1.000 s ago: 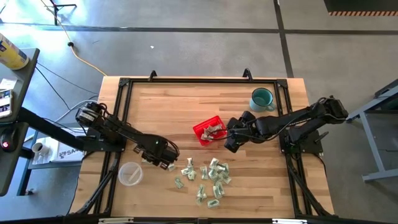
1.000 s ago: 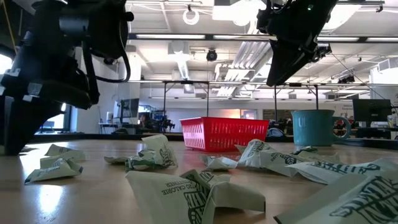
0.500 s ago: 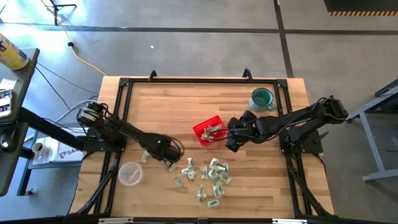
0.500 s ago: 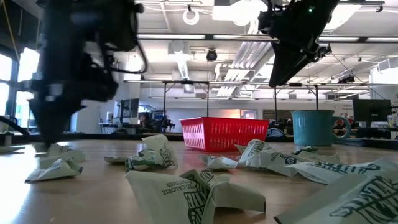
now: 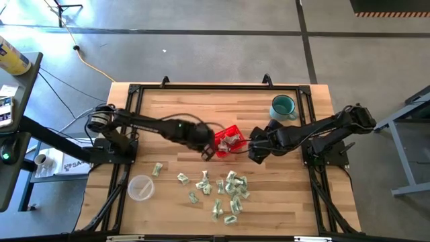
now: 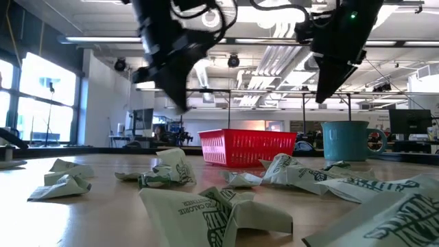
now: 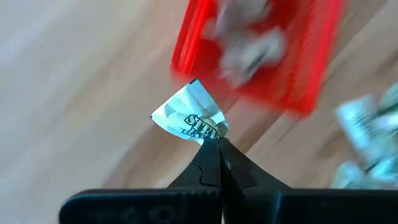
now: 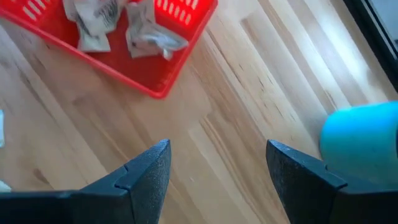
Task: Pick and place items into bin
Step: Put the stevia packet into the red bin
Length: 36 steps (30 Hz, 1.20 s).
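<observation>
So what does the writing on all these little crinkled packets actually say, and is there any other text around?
"CALORIE": green print on the nearest wrapper in the low view; the letters before it are lost in a fold.
"S...": green print on the held wrapper pinched by the left fingers; the rest is too creased to read.
Foreground wrapper at right: large green print, too cropped to read.
Red basket: no text visible.

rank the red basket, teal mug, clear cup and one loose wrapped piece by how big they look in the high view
1. Red basket
2. Clear cup and teal mug look about alike, so I won't rank them.
3. Loose wrapped piece, clearly smallest.
</observation>
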Motion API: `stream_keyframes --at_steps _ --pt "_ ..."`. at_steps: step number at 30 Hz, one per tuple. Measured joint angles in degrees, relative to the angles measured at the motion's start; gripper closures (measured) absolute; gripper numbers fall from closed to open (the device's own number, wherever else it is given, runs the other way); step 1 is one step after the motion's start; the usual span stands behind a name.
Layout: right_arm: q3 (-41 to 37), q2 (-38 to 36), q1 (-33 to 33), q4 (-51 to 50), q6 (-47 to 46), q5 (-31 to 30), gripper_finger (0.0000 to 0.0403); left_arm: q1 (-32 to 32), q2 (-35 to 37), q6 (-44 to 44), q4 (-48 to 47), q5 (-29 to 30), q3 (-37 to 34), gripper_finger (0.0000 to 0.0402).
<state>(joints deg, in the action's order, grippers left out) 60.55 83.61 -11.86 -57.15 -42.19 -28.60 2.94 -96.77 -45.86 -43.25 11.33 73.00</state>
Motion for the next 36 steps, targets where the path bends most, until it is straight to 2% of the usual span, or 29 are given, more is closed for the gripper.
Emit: stream_keyframes --at_steps 5,10,14,18,22,24,28,30,33,36 --pt "0.0 0.0 -2.93 -3.04 -4.54 -0.11 0.0149 -2.46 -2.99 9.14 4.47 -0.1 5.44 0.038" --pt "0.0 -0.1 -6.55 -7.2 -11.08 -0.52 0.0149 -3.87 -8.51 16.61 10.16 -2.88 8.32 0.0368" --pt "0.0 -0.48 -9.27 -9.53 -15.62 -0.37 0.0149 -4.1 -11.0 20.78 15.73 -3.29 8.73 0.032" --pt "0.0 -0.52 -10.75 -10.32 -17.86 -0.37 0.0149 -4.05 -10.94 20.46 15.09 -3.79 8.82 0.0256" --pt "0.01 -0.52 -10.61 -10.31 -17.56 -0.7 0.0149 -4.07 -8.82 20.2 5.33 -5.06 8.75 0.02" --pt "0.0 -0.52 -10.09 -9.99 -15.92 -1.09 0.0149 -4.07 -7.37 19.58 -2.71 -5.83 8.84 0.018" --pt "0.0 -0.52 -8.28 -7.32 -12.33 -0.78 0.0149 -2.63 -5.3 8.3 -26.69 -5.9 8.76 0.0165" --pt "0.0 -0.52 -7.24 -5.42 -10.11 -0.86 0.0149 -1.32 -4.92 2.96 -34.38 -4.6 8.62 0.0167" --pt "0.0 -0.52 -5.49 -2.06 -6.46 -0.98 0.0149 0.62 -4.9 -3.34 -36.67 -5.5 6.92 0.0175" --pt "0.0 -0.52 -3.74 0.59 -3.3 -0.64 0.0149 2.56 -4.91 -9.05 -36.55 -8.94 3.31 0.0183"
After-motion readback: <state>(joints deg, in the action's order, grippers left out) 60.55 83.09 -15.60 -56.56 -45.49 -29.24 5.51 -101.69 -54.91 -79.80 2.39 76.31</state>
